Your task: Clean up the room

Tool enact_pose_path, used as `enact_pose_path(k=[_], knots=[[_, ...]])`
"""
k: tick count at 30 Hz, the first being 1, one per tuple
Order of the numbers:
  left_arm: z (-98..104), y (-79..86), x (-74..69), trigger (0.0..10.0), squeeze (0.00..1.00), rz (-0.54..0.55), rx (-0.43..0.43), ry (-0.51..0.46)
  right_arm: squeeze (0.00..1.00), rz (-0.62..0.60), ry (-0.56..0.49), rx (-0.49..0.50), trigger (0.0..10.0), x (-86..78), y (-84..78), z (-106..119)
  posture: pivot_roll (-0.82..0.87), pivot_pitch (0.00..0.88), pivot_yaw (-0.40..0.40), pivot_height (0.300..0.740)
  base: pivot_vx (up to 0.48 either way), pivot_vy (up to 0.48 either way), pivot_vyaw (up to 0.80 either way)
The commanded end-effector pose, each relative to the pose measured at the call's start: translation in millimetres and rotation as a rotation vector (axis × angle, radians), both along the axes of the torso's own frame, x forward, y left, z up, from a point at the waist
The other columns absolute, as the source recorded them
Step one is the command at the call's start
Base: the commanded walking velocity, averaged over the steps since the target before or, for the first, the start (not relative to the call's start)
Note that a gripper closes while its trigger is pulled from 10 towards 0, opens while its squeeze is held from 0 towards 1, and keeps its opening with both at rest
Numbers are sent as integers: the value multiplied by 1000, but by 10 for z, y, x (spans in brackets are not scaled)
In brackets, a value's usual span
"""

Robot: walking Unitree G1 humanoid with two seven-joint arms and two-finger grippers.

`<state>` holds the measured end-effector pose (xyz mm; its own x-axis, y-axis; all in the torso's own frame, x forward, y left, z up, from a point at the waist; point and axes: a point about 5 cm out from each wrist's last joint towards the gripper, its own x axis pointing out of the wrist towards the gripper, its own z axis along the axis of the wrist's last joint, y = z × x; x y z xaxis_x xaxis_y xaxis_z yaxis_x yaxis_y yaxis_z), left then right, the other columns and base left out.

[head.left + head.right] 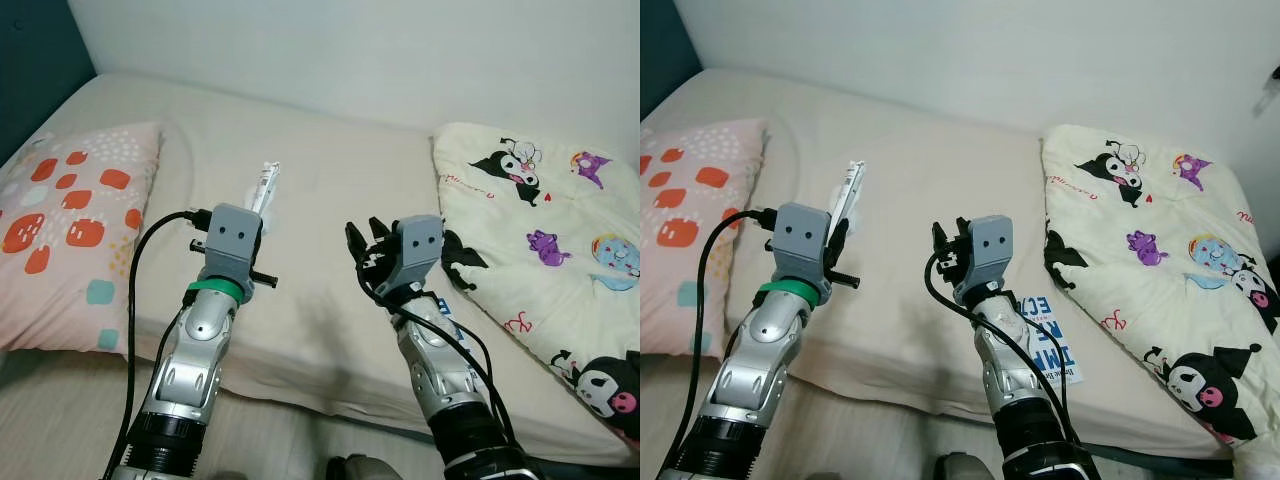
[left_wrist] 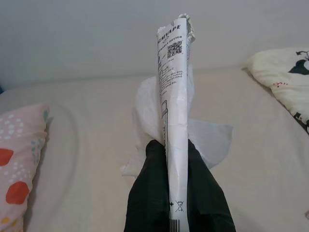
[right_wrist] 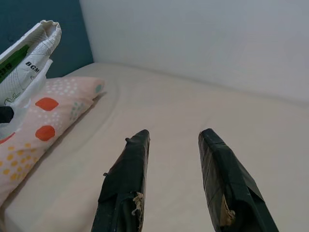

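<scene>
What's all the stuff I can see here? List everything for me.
Bed: one, beige sheet, spans the scene below the wall.
Pillow: one, pink with orange and teal spots, on the bed's left end.
Blanket: one, cream with cartoon prints, on the bed's right side.
Wrapper: one, white with black print, pinched in the left gripper, with white tissue behind it.
Leaflet: one, white with blue letters, flat on the bed under the right arm.
Wall: one, white, behind the bed.
Left gripper: black fingers shut on the wrapper, above the bed.
Right gripper: black fingers apart, holding nothing, above the bed.
</scene>
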<state>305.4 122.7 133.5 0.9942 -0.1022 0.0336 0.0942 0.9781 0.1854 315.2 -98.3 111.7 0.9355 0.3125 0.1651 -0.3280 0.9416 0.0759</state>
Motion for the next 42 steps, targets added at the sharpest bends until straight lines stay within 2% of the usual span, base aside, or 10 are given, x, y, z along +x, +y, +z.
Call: enact_pose_path(k=[1,7,30,39,42], knots=[[-50,-6,-7,10000,0,6,6,25,0,-3,9,-3,10000,-21,-25,-28,1,2,-34,740,0,-480,0],[-58,1,-5,10000,0,12,8,31,0,-4,9,-4,10000,-22,-27,-28,1,3,-35,740,0,-391,0],[-93,20,17,10000,0,37,19,63,0,12,15,-16,10000,-24,-20,-31,-3,0,-34,740,0,0,0],[-114,11,12,10000,0,27,23,70,0,29,39,-11,10000,-21,-19,-57,-2,0,-33,740,0,0,746],[-139,-30,-13,10000,0,-12,13,85,0,35,42,-5,10000,-27,-17,-62,-2,2,-34,740,0,0,744]])
